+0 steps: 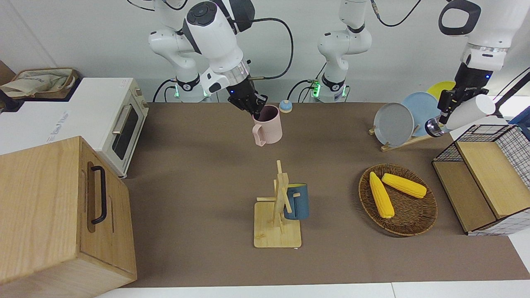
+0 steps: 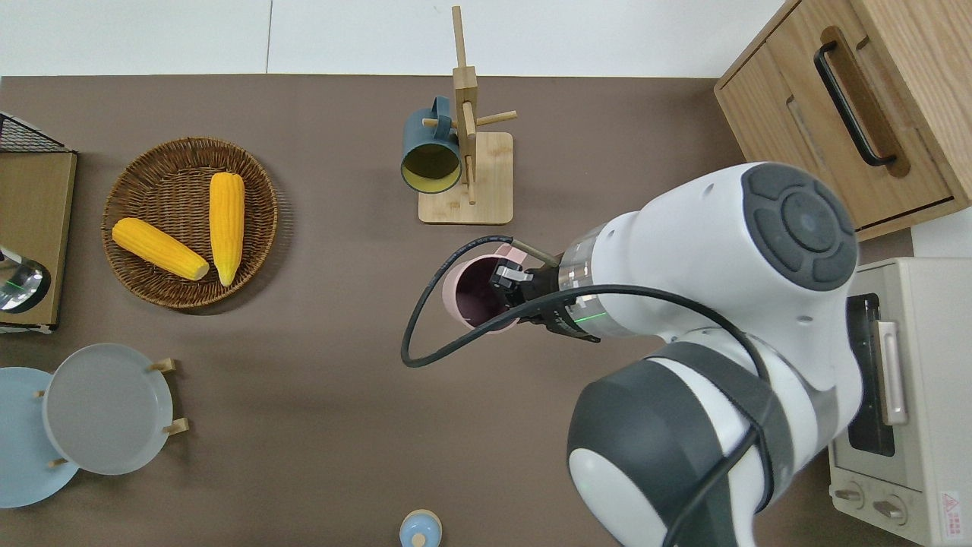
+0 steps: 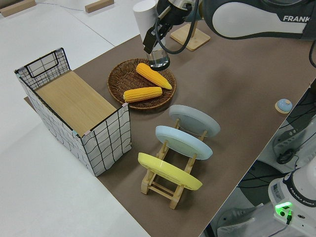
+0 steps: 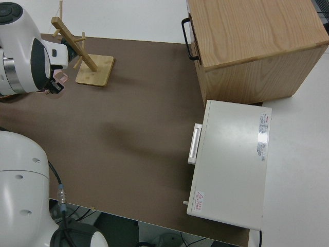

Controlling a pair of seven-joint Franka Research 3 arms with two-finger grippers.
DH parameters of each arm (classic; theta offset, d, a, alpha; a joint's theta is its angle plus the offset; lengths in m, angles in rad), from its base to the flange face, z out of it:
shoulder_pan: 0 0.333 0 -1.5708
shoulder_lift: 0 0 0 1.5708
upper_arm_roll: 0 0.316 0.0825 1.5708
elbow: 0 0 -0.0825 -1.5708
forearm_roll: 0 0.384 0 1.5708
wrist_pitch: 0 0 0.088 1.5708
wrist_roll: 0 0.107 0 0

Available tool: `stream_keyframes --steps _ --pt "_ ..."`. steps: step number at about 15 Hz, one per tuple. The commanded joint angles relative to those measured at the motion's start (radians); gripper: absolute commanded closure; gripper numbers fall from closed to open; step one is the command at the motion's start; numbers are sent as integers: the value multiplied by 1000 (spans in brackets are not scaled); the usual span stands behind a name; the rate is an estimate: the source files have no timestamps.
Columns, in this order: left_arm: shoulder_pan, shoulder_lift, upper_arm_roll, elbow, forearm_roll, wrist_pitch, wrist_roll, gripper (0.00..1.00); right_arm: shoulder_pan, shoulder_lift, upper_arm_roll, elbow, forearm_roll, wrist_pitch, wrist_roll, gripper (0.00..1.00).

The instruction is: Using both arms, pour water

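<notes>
- Front view: right gripper [image 1: 253, 108] clamps the pale pink ceramic mug's [image 1: 269, 130] rim, one finger inside.
- Left side view: left gripper [image 3: 155, 35] clamps a tilted white cylindrical bottle [image 3: 146, 19]; overhead barely catches it.

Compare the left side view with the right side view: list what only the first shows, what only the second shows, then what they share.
Only the left side view: the left pincer shut on a white bottle, corn in a wicker basket, the plate rack, the wire crate.

Only the right side view: the toaster oven, the wooden cabinet, the pink mug at the right arm.

Both: the brown table mat and the mug tree's wooden base.
</notes>
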Motion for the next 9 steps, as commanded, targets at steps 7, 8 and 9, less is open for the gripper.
stream_keyframes --steps 7,8,9 --pt "-167 -213 18 -239 88 8 -121 1000 -3 80 164 -82 65 262 387 1000" --pt "-183 -227 18 -261 105 9 -124 1000 0 98 172 -82 63 290 421 1000" --pt "-196 -234 23 -276 125 8 -125 1000 6 120 181 -80 60 319 444 1000"
